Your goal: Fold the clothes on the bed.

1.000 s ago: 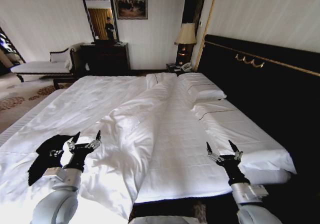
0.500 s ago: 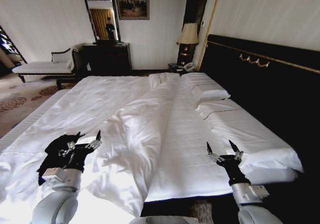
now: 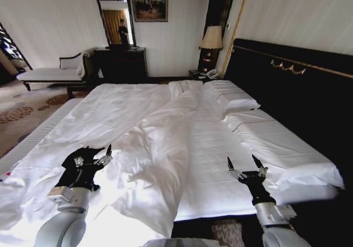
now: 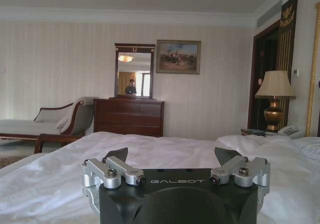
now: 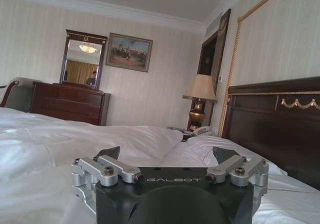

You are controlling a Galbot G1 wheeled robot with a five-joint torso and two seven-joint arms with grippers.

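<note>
Rumpled white bed (image 3: 165, 125); crumpled black T-shirt (image 3: 80, 164) beneath left gripper (image 3: 95, 157).

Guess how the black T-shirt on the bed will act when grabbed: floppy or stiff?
Probably floppy: the black T-shirt lies crumpled on the duvet, beneath the open left gripper. Likely light, thin cloth. It may drag duvet folds along.
</note>
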